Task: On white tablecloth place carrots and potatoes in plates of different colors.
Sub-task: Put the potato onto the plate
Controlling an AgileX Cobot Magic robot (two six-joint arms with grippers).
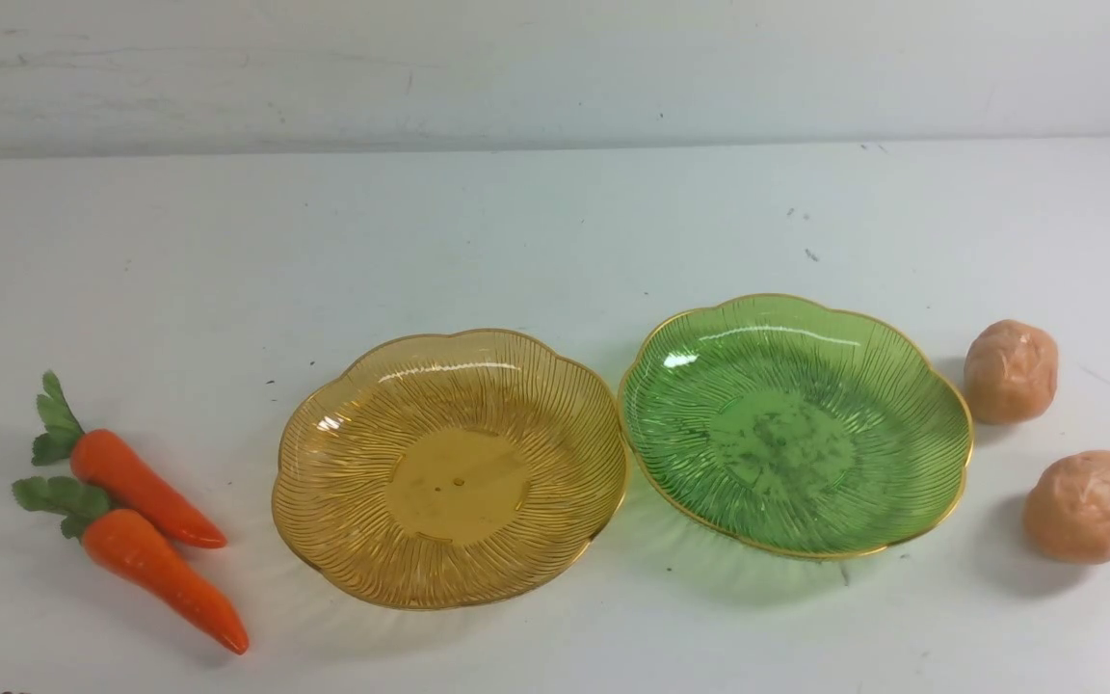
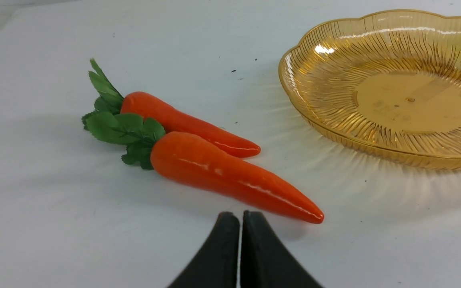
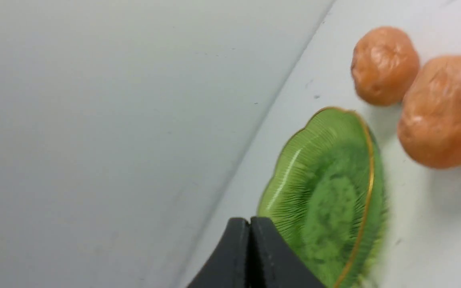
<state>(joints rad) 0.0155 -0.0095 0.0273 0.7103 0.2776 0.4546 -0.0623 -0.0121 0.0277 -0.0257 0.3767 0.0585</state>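
Observation:
Two orange carrots with green tops lie side by side at the left of the white tablecloth. The amber-yellow plate sits at centre left and the green plate at centre right; both hold nothing. Two tan potatoes lie right of the green plate. Neither gripper shows in the front view. In the left wrist view my left gripper is shut and empty, just short of the nearer carrot. In the right wrist view my right gripper is shut and empty, with the green plate and the potatoes ahead.
A pale wall rises behind the table's far edge. The table's left corner shows at the far left. Small dark specks dot the cloth behind the green plate.

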